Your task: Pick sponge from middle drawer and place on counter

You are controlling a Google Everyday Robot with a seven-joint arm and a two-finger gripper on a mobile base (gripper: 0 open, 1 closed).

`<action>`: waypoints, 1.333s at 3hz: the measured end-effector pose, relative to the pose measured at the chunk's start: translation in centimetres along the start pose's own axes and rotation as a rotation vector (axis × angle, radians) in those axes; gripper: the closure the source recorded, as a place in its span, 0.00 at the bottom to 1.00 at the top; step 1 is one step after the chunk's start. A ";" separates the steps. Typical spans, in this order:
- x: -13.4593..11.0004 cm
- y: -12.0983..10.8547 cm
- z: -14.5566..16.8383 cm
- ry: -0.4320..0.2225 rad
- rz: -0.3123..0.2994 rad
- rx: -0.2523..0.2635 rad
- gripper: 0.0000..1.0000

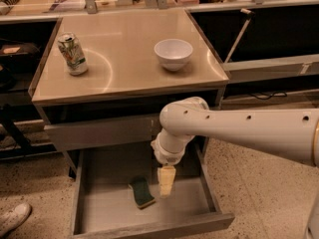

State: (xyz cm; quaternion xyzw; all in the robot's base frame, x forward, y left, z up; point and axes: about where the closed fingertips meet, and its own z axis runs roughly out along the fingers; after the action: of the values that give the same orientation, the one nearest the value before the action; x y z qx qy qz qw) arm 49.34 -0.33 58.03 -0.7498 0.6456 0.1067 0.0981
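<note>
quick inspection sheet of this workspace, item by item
surface: counter beige, glossy
job's things: sponge lies green face up on the floor of the open middle drawer, not yet picked
clutter: drink can left on counter, white bowl right
hand: down inside the drawer, just right of the sponge; contact unclear
cables: what looks like a dark cord on the floor at right
surroundings: speckled floor, white shoe lower left

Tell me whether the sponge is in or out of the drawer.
In. The sponge lies on the floor of the open drawer; the gripper hangs just beside it.
</note>
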 end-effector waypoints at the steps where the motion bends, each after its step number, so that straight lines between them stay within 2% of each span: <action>1: 0.0 0.0 0.0 0.000 0.000 0.000 0.00; 2: -1.7 -0.6 3.0 -0.056 -0.039 -0.002 0.00; 3: -3.8 -2.3 6.0 -0.100 -0.098 0.004 0.00; 4: -5.8 -2.4 9.2 -0.157 -0.115 -0.043 0.00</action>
State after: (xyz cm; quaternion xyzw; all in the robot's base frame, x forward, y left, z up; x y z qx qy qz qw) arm 50.59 8.11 50.90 -0.7768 0.5894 0.1732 0.1385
